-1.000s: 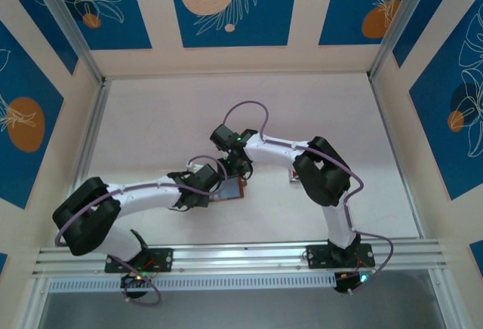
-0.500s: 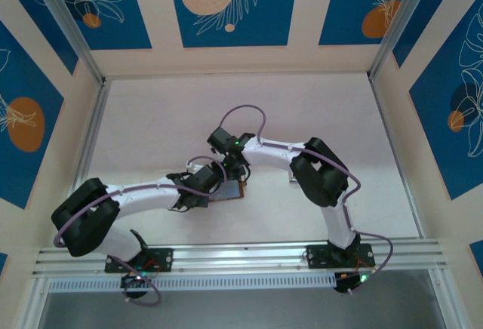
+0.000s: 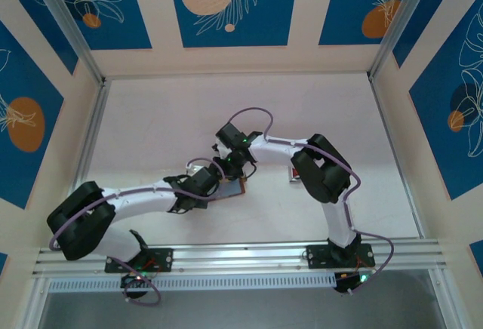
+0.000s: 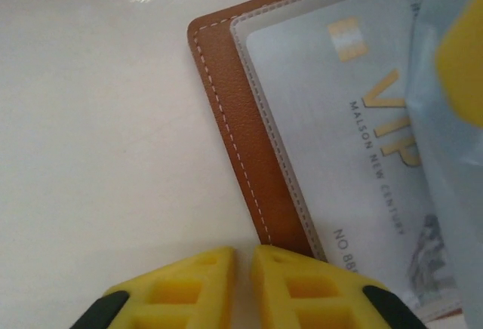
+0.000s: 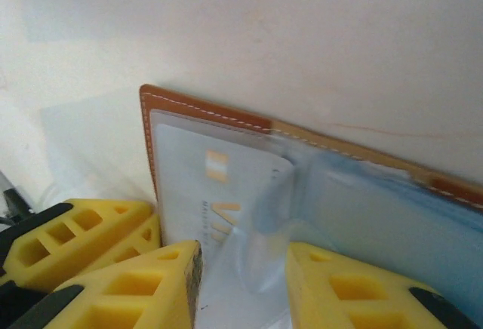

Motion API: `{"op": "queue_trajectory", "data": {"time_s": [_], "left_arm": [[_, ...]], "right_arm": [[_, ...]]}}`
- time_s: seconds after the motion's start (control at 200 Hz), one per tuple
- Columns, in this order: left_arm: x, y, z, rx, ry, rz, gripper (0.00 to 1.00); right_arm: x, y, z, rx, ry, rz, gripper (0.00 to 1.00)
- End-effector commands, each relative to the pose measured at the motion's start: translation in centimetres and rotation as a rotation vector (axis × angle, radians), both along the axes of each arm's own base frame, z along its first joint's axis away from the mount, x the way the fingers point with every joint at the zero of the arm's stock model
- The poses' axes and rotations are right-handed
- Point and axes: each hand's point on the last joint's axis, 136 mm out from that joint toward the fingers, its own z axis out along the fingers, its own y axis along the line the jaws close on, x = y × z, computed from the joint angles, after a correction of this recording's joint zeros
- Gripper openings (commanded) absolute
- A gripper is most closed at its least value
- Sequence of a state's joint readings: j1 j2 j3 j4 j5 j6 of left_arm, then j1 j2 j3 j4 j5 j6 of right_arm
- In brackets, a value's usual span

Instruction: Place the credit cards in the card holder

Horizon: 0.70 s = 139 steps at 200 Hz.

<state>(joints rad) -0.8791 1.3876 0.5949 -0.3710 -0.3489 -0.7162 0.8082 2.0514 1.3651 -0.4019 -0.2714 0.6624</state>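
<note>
My right claw (image 5: 243, 269) is spread over the card holder (image 5: 204, 110), left claw (image 4: 243, 257) nearly pressed together. The credit card (image 4: 339, 133) looks thin, slick; I'd pinch an edge.

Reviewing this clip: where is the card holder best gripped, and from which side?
Probably the stitched brown border of the card holder, approached from the bare table side: it lies open and flat, and that strip alone is free of the clear pocket and the VIP card.

Card holder (image 4: 240, 140): brown fine-grained leather-look, pale stitching. Its sleeve (image 4: 296, 164): clear glossy plastic. Credit card (image 4: 343, 144): smooth silvery plastic, metallic gold lettering. Table (image 4: 98, 155): white, smooth, faintly glossy.
</note>
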Motion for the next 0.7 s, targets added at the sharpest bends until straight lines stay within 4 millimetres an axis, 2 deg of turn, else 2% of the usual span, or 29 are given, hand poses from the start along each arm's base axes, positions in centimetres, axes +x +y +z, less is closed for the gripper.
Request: {"op": "queue_trajectory", "data": {"time_s": [0.0, 0.32, 0.41, 0.555, 0.69], "left_arm": [[-0.2, -3.3, 1.1, -0.144, -0.039, -0.079, 0.21], [-1.3, -0.7, 5.1, -0.122, -0.135, -0.058, 0.31], [-1.4, -1.4, 5.7, -0.137, -0.145, -0.112, 0.35], [-1.5, -4.4, 6.1, -0.173, -0.142, -0.241, 0.39], [-1.3, -5.5, 5.3, -0.126, -0.116, -0.264, 0.39]], "right_arm": [[-1.6, -0.3, -1.7, 0.0, 0.107, 0.007, 0.35], [-1.2, -0.6, -2.4, -0.018, 0.131, -0.009, 0.35], [-1.1, -0.7, -2.4, -0.018, 0.133, -0.012, 0.35], [-1.0, -0.8, -2.6, -0.017, 0.145, -0.016, 0.35], [-0.9, -0.7, -2.5, -0.014, 0.146, -0.016, 0.35]]}}
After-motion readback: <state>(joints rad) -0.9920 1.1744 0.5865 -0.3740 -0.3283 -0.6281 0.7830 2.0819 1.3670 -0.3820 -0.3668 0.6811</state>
